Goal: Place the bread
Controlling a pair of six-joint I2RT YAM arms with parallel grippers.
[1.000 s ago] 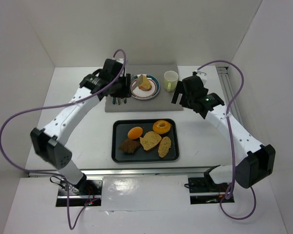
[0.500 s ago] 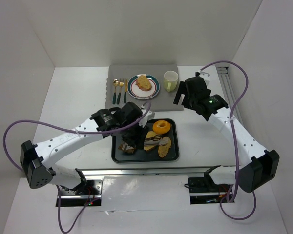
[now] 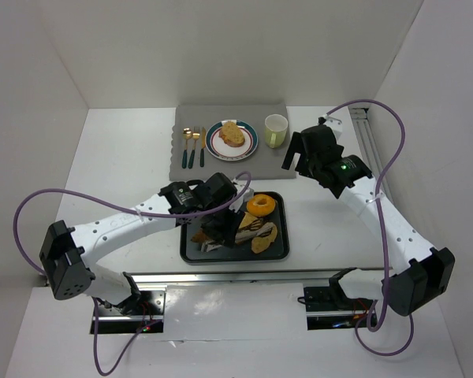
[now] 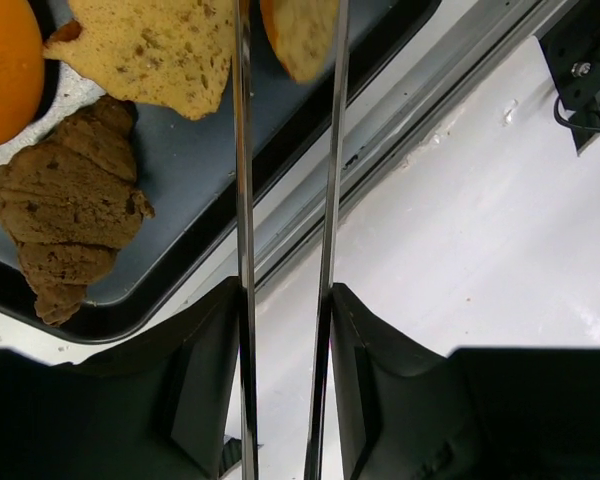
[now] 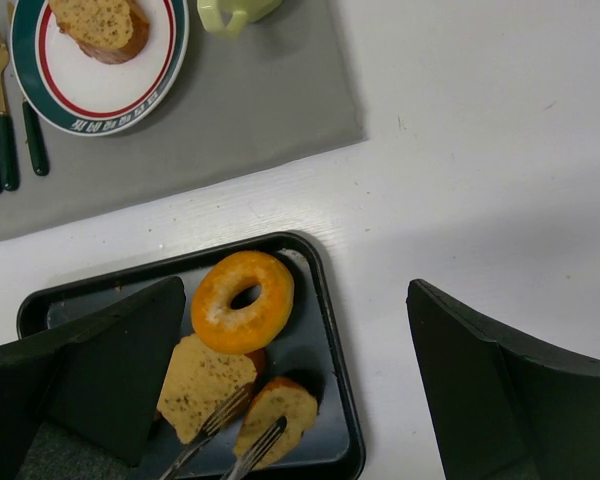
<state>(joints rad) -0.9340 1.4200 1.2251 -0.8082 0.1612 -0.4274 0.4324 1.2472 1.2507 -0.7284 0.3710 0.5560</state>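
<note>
**Tech A:** Checked tool state?

**Tech B:** Found the left gripper [image 4: 285, 300] clamped around a pair of tongs [image 4: 242, 200], blades parallel and slightly apart. Could not tell whether pinching anything. Found the right gripper [image 3: 292, 156] spread wide, holding nothing.

**Tech A:** Located the bread?

**Tech B:** Counted three slices. Logged the plated slice [image 5: 100, 22] on the plate [image 5: 145, 85], far of the tray [image 4: 200, 170]. Logged the larger slice [image 4: 150, 45] and the smaller slice [image 4: 300, 35] side by side at the tray's near right.

**Tech A:** Established the governing relation?

**Tech B:** Placed the smaller slice to the right of the left gripper, at the tong tips, apparently lying between the blades. Read its long axis as running near-left to far-right, roughly in line with the blades. Rated the left arm far nearer. Noted the right gripper hovering well apart, beside the cup [image 3: 276, 130].

**Tech A:** Surveyed obstructions?

**Tech B:** Noted the larger slice just beside one blade, hence a risk of dragging both. Noted the ring doughnut [image 5: 215, 310] between the tray slices and the plate. Noted a dark brown croissant [image 4: 70, 210] and an orange round piece [image 4: 5, 60] further left on the tray. Judged the plate the likely destination, with cutlery [image 3: 193, 146] on its left on the grey mat [image 5: 230, 110].
</note>
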